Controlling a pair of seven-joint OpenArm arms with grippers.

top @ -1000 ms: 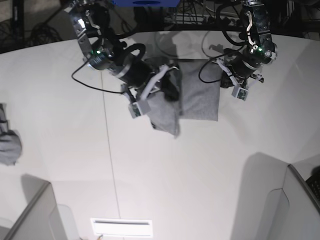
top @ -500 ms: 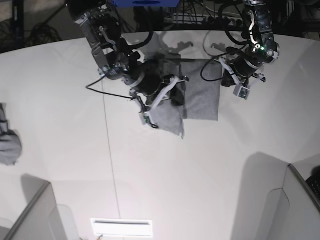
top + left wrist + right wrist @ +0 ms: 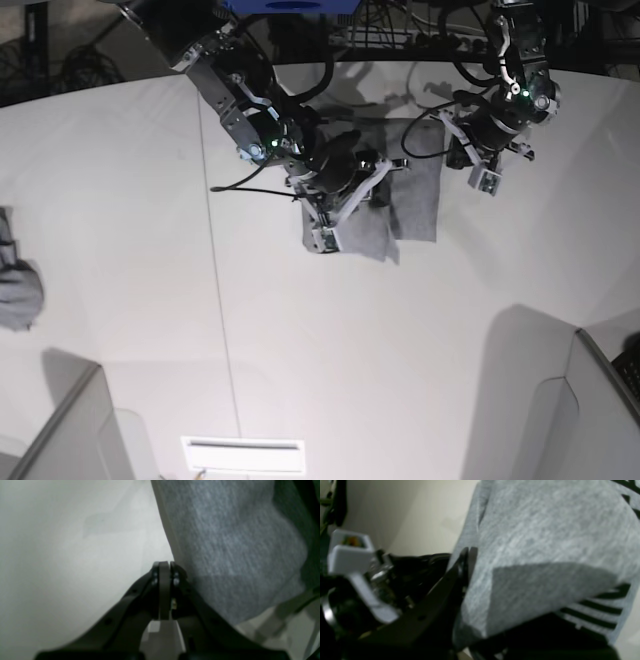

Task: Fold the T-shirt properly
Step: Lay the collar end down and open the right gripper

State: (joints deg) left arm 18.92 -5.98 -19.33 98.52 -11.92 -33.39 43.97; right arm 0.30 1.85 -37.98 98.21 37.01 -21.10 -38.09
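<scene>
The heather-grey T-shirt (image 3: pixel 418 200) lies partly folded at the far middle of the white table. One part of it is lifted, and a flap (image 3: pixel 362 236) hangs down from my right gripper (image 3: pixel 366 186). That gripper is shut on the cloth. In the right wrist view the fabric (image 3: pixel 540 542) drapes over the right gripper (image 3: pixel 468 562), and black lettering (image 3: pixel 592 606) shows underneath. My left gripper (image 3: pixel 462 142) hovers at the shirt's right edge. In the left wrist view the left gripper (image 3: pixel 164 566) is shut with nothing in it, right beside the cloth's hem (image 3: pixel 225 542).
A small grey cloth lump (image 3: pixel 15 285) sits at the table's left edge. Grey partitions stand at the near left (image 3: pixel 70 430) and near right (image 3: pixel 590 420). A white sheet (image 3: pixel 243 455) lies at the front edge. Cables run behind the table's far edge.
My right arm has swung rightwards with the lifted part of the T-shirt, bringing it over the part lying flat. The left arm has shifted only slightly.
</scene>
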